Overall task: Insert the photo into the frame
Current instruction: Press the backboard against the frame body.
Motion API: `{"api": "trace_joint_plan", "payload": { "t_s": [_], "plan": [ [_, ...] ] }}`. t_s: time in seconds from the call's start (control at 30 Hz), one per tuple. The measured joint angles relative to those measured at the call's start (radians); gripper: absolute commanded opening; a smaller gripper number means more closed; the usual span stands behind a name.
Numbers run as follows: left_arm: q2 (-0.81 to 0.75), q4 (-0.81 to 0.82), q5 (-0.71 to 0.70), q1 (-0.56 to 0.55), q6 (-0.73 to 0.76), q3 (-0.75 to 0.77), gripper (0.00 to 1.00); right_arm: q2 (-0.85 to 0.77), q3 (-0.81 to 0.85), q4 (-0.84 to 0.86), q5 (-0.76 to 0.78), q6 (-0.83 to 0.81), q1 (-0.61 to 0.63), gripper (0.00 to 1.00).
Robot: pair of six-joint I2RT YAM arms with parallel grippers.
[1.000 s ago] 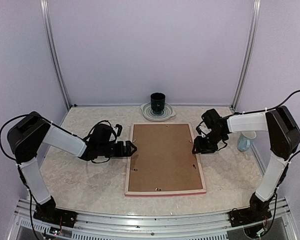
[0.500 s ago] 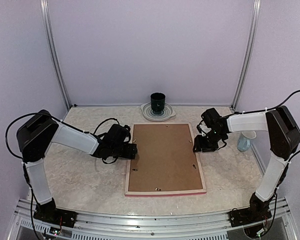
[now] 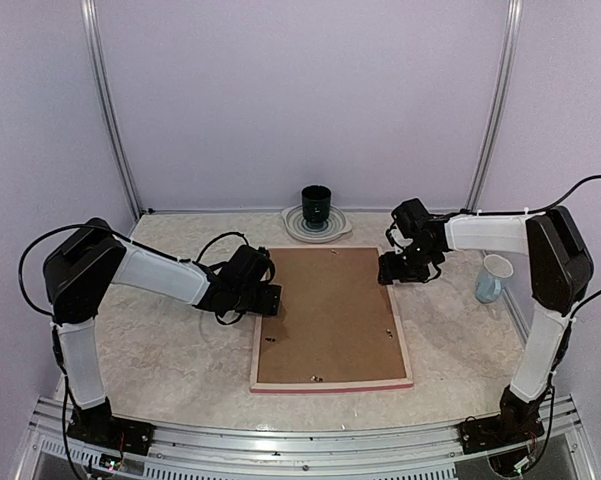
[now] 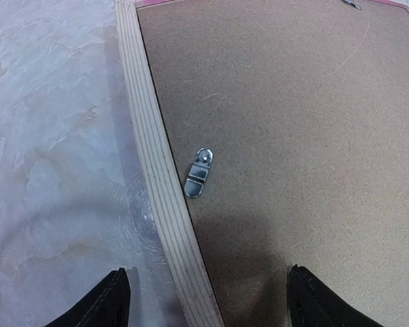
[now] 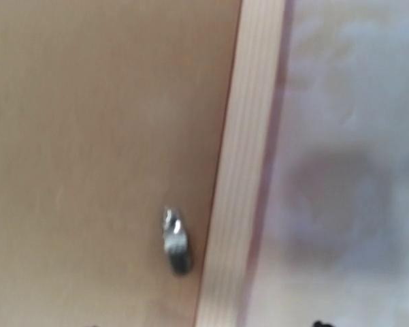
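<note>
The frame (image 3: 259,345) lies face down in the middle of the table, its pale wood back up and a pink edge showing at the near side. A plain brown backing board (image 3: 325,310) fills it, held by small metal clips (image 4: 198,174). The photo is out of view. My left gripper (image 3: 273,300) is open over the frame's left rim (image 4: 153,157), one finger over the table and the other over the board. My right gripper (image 3: 385,270) is at the right rim (image 5: 241,191) near the far corner, beside a clip (image 5: 175,240). Only its fingertip ends show, set wide apart.
A dark green cup (image 3: 317,205) stands on a pale plate (image 3: 292,226) at the back centre. A white and blue mug (image 3: 493,277) stands at the right, just in front of the right forearm. Walls close the back and both sides.
My left gripper has stayed at the frame's left rim. My right gripper has moved along the right rim toward the far corner.
</note>
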Motion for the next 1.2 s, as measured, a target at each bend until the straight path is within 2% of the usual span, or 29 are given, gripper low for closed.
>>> {"api": "trace_joint_plan", "payload": {
  "t_s": [0.17,0.37,0.57,0.83,1.2],
  "plan": [
    [-0.024,-0.058,-0.016,0.002,0.007,0.003,0.92,0.075,0.107,-0.024,0.062,-0.014,0.004,0.75],
    [-0.051,-0.156,-0.018,0.025,0.008,0.056,0.92,0.147,0.207,-0.034,0.135,-0.024,0.011,0.78],
    [-0.044,-0.189,-0.050,0.052,0.024,0.209,0.93,0.174,0.243,-0.034,0.180,-0.031,0.014,0.81],
    [0.114,-0.208,-0.090,0.089,0.076,0.411,0.92,0.224,0.264,-0.015,0.240,-0.048,0.037,0.84],
    [0.264,-0.282,-0.186,0.079,0.115,0.488,0.92,0.296,0.304,0.016,0.330,-0.063,0.063,0.85]
  ]
}}
